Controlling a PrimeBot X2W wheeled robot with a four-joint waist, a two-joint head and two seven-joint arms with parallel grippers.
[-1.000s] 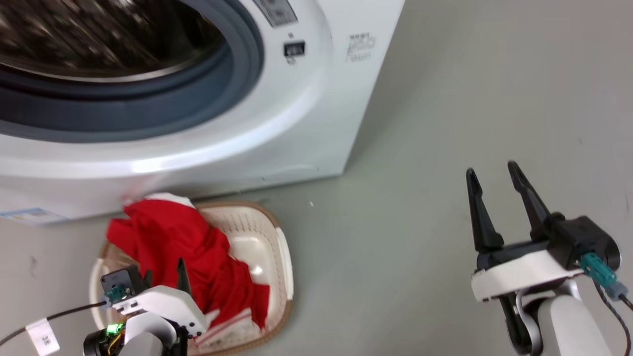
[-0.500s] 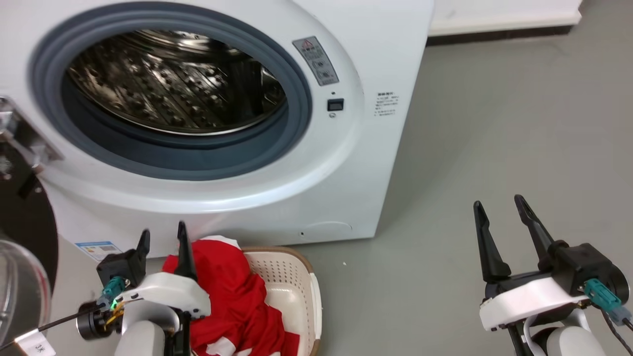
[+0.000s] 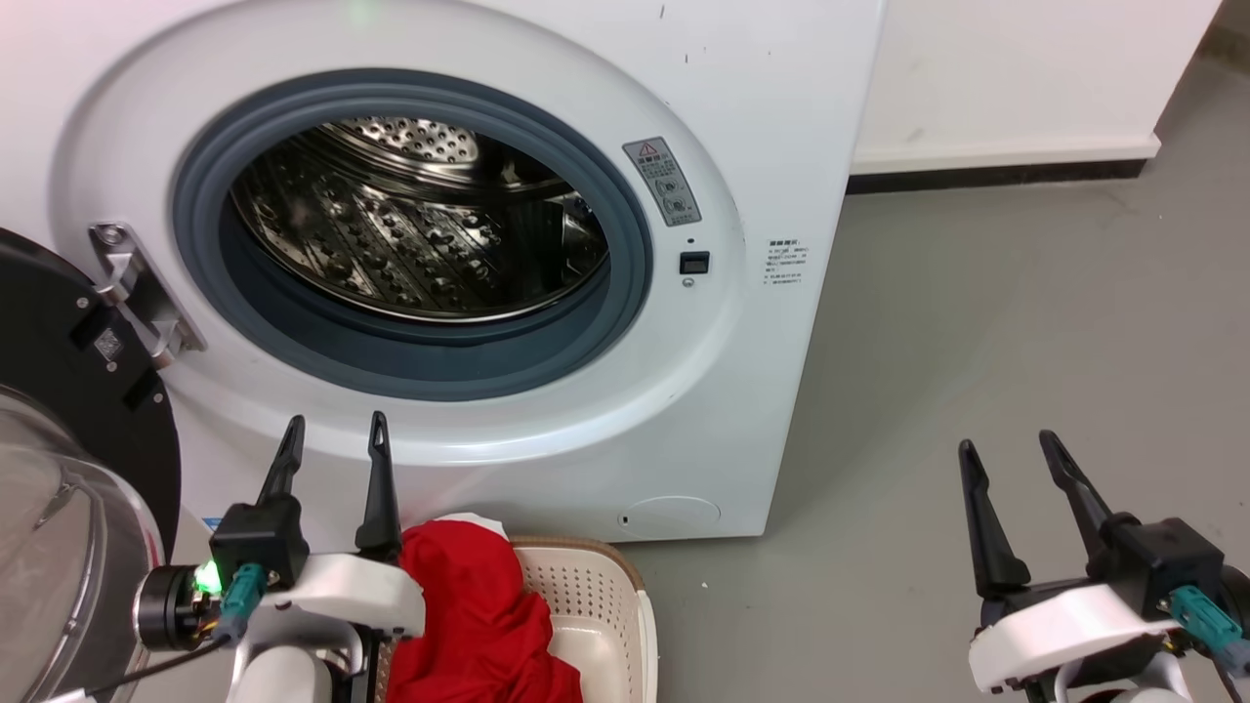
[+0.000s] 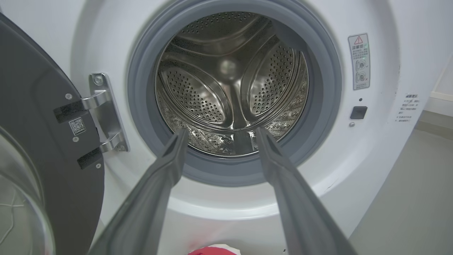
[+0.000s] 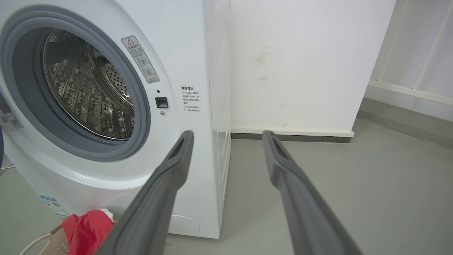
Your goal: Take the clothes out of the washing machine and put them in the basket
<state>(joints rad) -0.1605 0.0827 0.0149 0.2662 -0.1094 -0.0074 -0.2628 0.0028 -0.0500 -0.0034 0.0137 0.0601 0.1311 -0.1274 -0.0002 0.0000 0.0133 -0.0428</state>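
Observation:
The white washing machine (image 3: 742,88) fills the upper left of the head view, its porthole open on a bare steel drum (image 3: 410,225). The drum (image 4: 230,81) also looks bare in the left wrist view. Red clothes (image 3: 469,615) lie heaped in the cream basket (image 3: 610,615) on the floor under the porthole, and show as red fabric (image 5: 85,226) at the lower left of the right wrist view. My left gripper (image 3: 335,434) is open and holds nothing, just left of the basket, fingers pointing at the porthole. Out to the right, over grey floor, my right gripper (image 3: 1008,447) is open and holds nothing.
The black-framed glass door (image 3: 68,469) hangs open at the left, close beside my left arm. A white wall with a dark skirting (image 3: 996,176) stands behind the machine on the right. Grey floor (image 3: 977,322) stretches to the right of the machine.
The head camera has tilted up, so the porthole and drum now show whole and the basket sits at the bottom edge. My left gripper has risen from over the clothes to in front of the machine.

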